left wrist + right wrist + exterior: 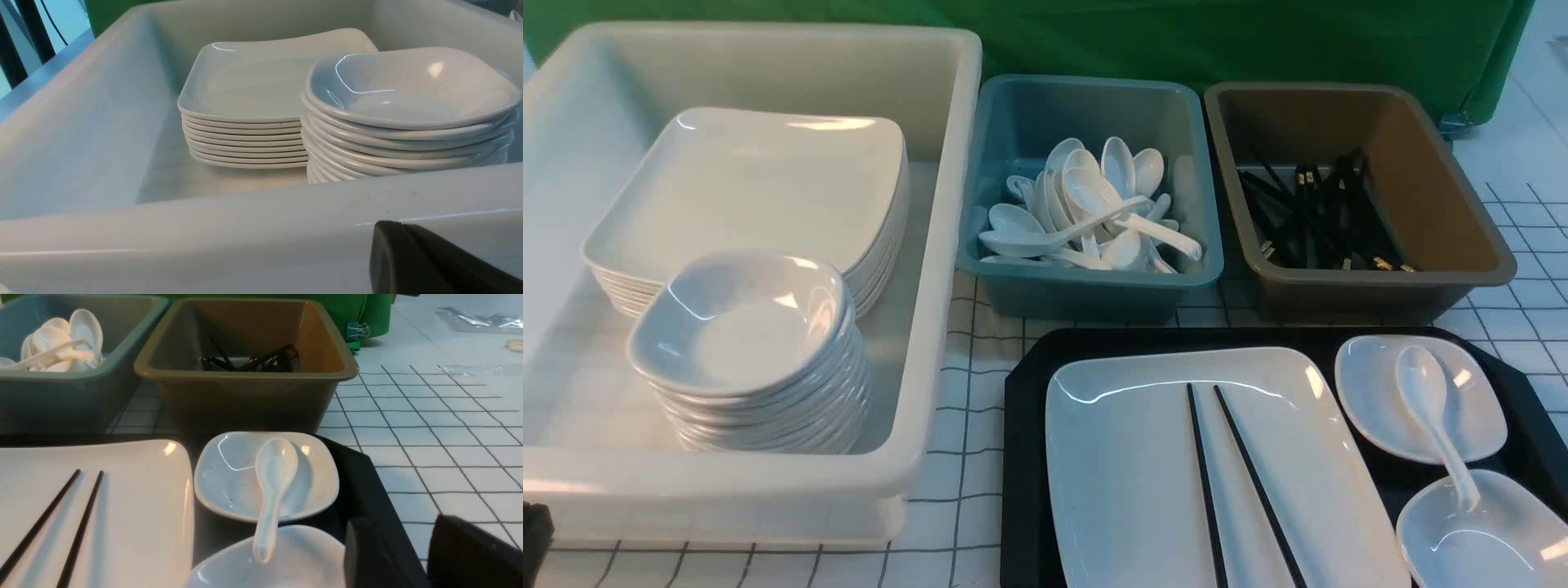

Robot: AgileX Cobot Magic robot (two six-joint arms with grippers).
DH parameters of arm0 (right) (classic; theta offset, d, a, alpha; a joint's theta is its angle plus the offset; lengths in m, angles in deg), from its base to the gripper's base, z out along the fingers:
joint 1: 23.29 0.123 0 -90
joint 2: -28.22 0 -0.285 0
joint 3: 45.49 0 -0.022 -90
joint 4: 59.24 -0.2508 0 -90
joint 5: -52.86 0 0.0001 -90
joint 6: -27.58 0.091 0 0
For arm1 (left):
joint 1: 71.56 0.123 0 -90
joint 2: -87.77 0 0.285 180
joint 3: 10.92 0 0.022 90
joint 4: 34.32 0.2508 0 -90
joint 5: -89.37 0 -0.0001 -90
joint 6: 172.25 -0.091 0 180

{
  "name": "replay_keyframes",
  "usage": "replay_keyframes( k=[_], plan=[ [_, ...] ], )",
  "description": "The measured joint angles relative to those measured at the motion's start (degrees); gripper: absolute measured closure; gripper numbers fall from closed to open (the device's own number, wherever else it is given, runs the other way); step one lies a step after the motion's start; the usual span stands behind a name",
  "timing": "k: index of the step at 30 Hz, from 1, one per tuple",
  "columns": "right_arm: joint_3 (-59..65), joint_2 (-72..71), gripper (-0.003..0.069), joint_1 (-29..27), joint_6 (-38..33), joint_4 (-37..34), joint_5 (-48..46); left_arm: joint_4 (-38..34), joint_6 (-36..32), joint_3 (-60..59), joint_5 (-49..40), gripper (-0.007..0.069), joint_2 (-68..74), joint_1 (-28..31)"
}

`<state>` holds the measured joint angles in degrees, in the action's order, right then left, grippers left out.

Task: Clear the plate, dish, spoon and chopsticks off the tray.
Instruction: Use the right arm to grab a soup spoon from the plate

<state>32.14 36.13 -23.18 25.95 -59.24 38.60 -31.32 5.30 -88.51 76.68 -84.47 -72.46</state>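
My right gripper (398, 543) hangs part-open, empty; my left (398, 245), closed, empty; grabbing the spoon (1425, 392) could drag the dishes (1490, 531) beneath it.

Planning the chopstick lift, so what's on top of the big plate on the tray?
Two black chopsticks lie apart on the plate. Their near ends run out of frame; the tray surface beneath is covered.

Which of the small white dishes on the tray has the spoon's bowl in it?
The far one, beside the brown bin; the nearer dish has only the handle end over it.
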Motion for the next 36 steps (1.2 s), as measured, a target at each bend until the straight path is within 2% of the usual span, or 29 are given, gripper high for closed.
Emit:
replay_keyframes(
  k=[23,25,28,29,32,34,36],
  plan=[
    [0.00,0.00,0.0417,0.00,0.00,0.00,0.00,0.66,-0.05,0.00,0.36,0.0620,0.00,0.00],
    [0.00,0.00,0.0417,0.00,0.00,0.00,0.00,-0.28,-0.05,0.00,2.45,0.0620,0.00,0.00],
    [0.00,0.00,0.0417,0.00,0.00,0.00,0.00,-6.68,1.13,0.00,11.23,0.0620,0.00,0.00],
    [0.00,0.00,0.0417,0.00,0.00,0.00,0.00,-11.43,3.05,0.00,16.23,0.0620,0.00,0.00],
    [0.00,0.00,0.0417,0.00,1.00,-0.63,0.79,-16.56,5.96,0.00,24.14,0.0620,0.00,0.00],
    [0.00,0.00,0.0417,0.00,5.34,-3.43,3.98,-17.48,7.67,0.00,28.20,0.0620,0.00,0.00],
    [0.00,0.00,0.0417,0.00,12.85,-6.87,8.52,-17.76,10.22,0.00,31.11,0.0620,0.00,0.00]
  ],
)
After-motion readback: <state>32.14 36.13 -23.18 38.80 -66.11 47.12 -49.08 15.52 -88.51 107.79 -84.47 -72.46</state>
